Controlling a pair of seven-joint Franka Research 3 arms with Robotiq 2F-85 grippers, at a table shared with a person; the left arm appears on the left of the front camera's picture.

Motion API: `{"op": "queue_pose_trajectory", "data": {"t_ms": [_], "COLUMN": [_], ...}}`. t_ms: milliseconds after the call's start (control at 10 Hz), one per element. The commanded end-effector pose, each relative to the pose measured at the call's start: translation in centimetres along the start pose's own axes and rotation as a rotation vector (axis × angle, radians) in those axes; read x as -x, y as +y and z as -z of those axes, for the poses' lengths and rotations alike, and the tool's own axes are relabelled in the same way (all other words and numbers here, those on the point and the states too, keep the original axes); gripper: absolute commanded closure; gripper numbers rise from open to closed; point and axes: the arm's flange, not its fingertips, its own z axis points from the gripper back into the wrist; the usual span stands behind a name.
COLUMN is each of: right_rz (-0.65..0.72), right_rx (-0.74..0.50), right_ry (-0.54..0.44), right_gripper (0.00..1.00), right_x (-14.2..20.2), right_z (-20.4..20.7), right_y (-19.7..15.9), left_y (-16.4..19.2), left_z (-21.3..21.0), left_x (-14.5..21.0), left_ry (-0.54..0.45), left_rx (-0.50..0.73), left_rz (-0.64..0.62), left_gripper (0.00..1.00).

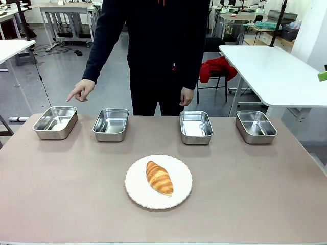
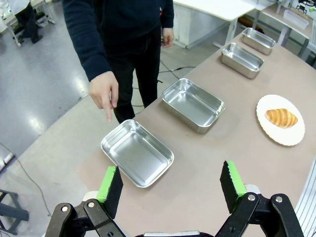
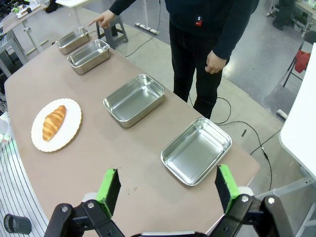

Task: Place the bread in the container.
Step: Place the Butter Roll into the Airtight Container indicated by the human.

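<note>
The bread (image 1: 159, 177), a golden-brown croissant, lies on a round white plate (image 1: 138, 185) in the middle of the table. Behind it several shiny steel trays stand in a row. The person's hand (image 1: 80, 91) points a finger down at the leftmost container (image 1: 55, 122). In the left wrist view my left gripper (image 2: 171, 173) hangs open above the table, just short of that same container (image 2: 137, 153), with the bread (image 2: 281, 117) off to the right. My right gripper (image 3: 167, 172) is open too, just short of the rightmost tray (image 3: 196, 150); the bread (image 3: 54, 122) lies far left.
The two middle trays (image 1: 111, 124) (image 1: 196, 127) and the right one (image 1: 256, 126) are empty. The person stands at the far edge, the other hand (image 1: 187, 96) hanging down. White tables and a chair with a red cloth (image 1: 217, 69) stand beyond.
</note>
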Motion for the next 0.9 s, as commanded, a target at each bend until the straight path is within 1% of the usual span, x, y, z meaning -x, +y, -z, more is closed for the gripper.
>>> {"op": "queue_pose_trajectory", "data": {"t_ms": [0, 800], "right_rz": [-0.003, -0.003], "right_rx": [-0.005, -0.005], "right_ry": [-0.016, -0.016], "right_gripper": [0.0, 0.0], "right_x": [-0.12, -0.12], "right_z": [0.03, 0.03], "right_y": [0.03, 0.03], "left_y": [0.0, 0.0], "left_z": [-0.07, -0.07], "left_x": [0.01, 0.01], "left_ry": [-0.001, -0.001], "left_rx": [-0.003, -0.003], "left_rz": [0.002, 0.002], "left_gripper": [0.0, 0.0]}}
